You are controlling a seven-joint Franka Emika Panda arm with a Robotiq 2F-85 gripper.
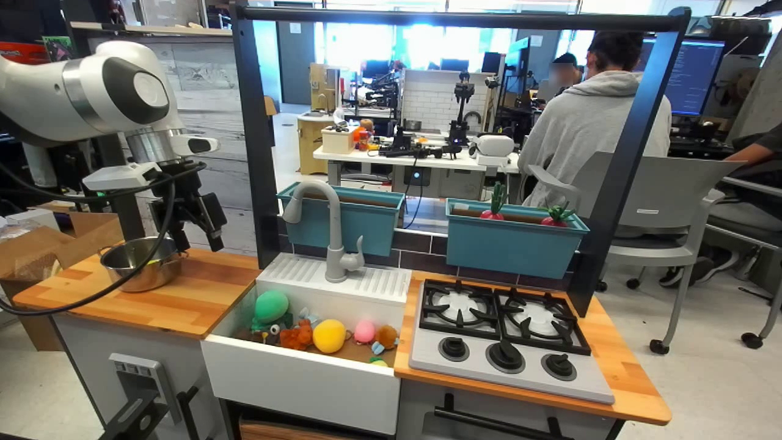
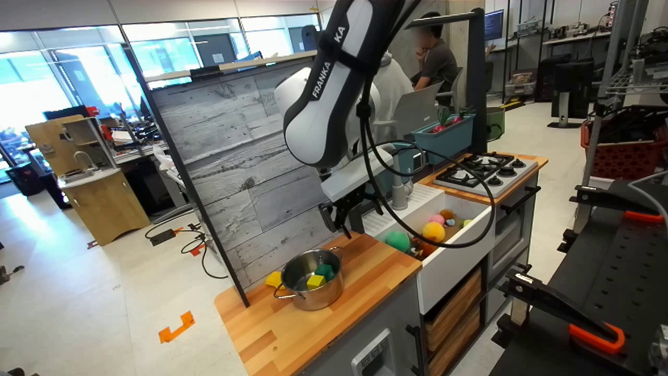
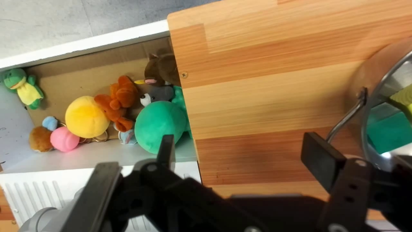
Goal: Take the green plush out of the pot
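The pot (image 1: pixel 143 280) is a shiny steel pot with wire handles on the wooden counter; it also shows in an exterior view (image 2: pixel 319 300) and at the wrist view's right edge (image 3: pixel 368 75). Inside lie a dark green block-shaped piece (image 2: pixel 325 270) (image 3: pixel 390 130) and a yellow block (image 2: pixel 315 282) (image 3: pixel 404 96); I cannot tell whether they are soft. A round green plush (image 1: pixel 270 305) (image 2: pixel 398 242) (image 3: pixel 159 125) lies in the sink, outside the pot. My gripper (image 1: pixel 199 242) (image 3: pixel 243 151) is open and empty above the counter, between the pot and the sink.
The white sink (image 1: pixel 299 379) holds several plush toys, including a yellow ball (image 3: pixel 87 116) and a green frog (image 3: pixel 22 87). A grey faucet (image 1: pixel 335 238) stands behind it. A wood-pattern wall panel (image 2: pixel 245 177) rises behind the counter. A yellow item (image 2: pixel 274 279) is beside the pot.
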